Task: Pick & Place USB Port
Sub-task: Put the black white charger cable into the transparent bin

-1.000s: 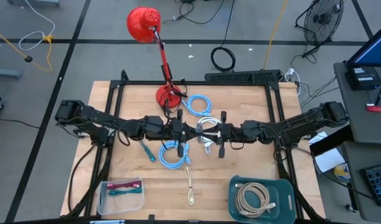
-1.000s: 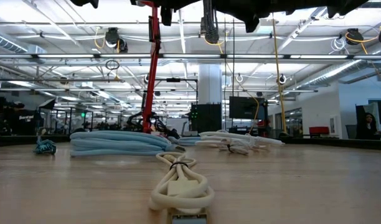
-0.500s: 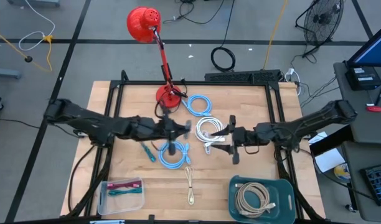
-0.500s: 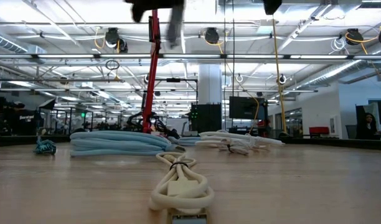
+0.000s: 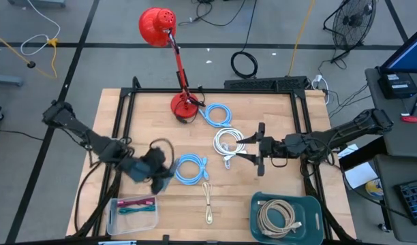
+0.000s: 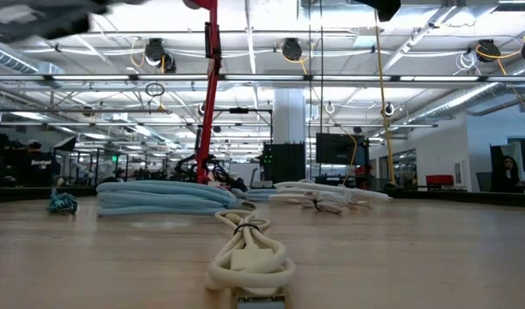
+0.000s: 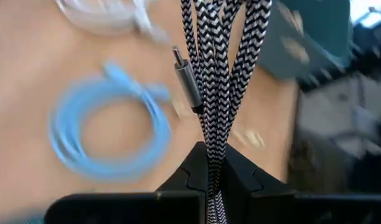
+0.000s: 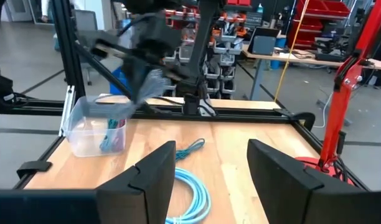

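Note:
A black-and-white braided USB cable (image 7: 223, 68), with a metal plug (image 7: 187, 83) at one end, is looped in several strands. My left gripper (image 5: 156, 170) is shut on it over the table's near left part, beside the blue cable coil (image 5: 190, 169). In the high view the cable's dark loop (image 5: 161, 145) shows just past the gripper. My right gripper (image 5: 253, 151) stands open at the middle right, next to the white cable coil (image 5: 226, 142), its fingers (image 8: 154, 177) holding nothing. My left gripper pinches the bundled strands of the braided cable (image 7: 213, 158) between its two fingers, which lie along the strands. The fingers slant downward from the table's left. The loop and the plug stick out past the fingertips, lifted clear of the table.
A clear box (image 5: 133, 212) with red and green cables sits at the near left, a teal bin (image 5: 311, 204) with a beige cable at the near right. A beige cable (image 5: 208, 201) lies near the front. A second blue coil (image 5: 217, 113) and a red lamp (image 5: 183, 104) stand at the back.
My left gripper has swung from the table's middle toward the near left corner, rolling and tipping downward, and has carried the braided cable with it. My right gripper has drawn back a little toward the table's right edge.

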